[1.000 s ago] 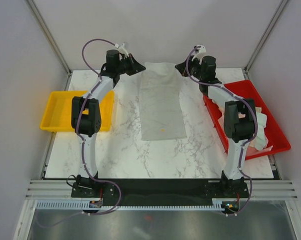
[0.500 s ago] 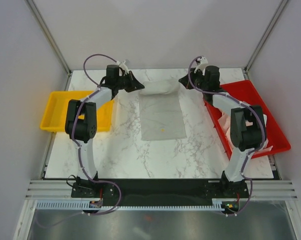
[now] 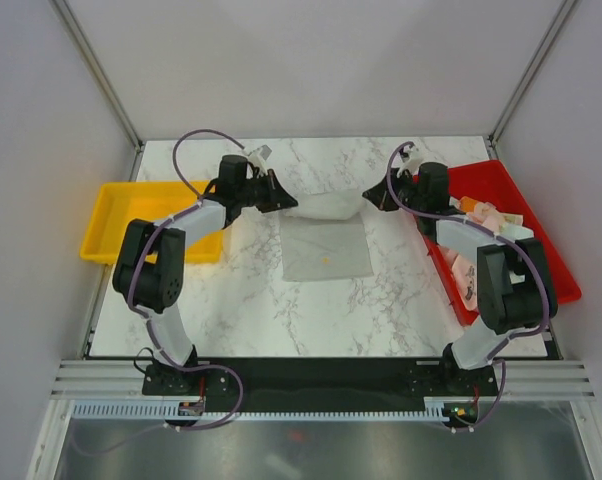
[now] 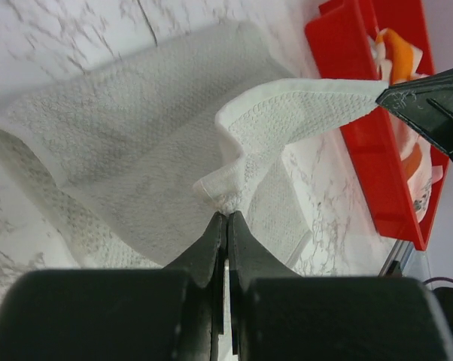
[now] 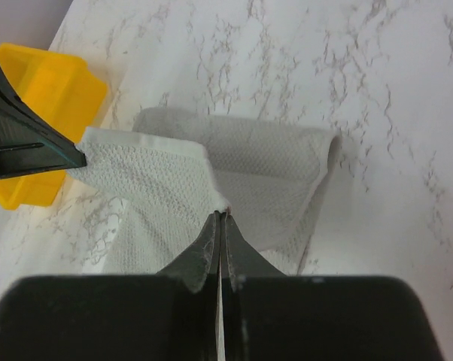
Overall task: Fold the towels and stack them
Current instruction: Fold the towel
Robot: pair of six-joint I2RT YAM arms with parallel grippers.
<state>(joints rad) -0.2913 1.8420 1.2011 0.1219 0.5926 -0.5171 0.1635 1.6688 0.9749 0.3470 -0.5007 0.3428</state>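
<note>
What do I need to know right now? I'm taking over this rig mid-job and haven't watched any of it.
Left jaws: shut on one corner of the grey-white waffle cloth towel.
Right jaws: shut on the other corner of the same edge.
Towel: mid-table, with the held edge lifted and curled over the flat near part. The fold is not laid down.
Other towels: heaped in the red plastic tray on the right.
Done: no folded towel in view, nothing stacked.
Left: lay this fold down, finish it, then fold and stack the rest.
</note>
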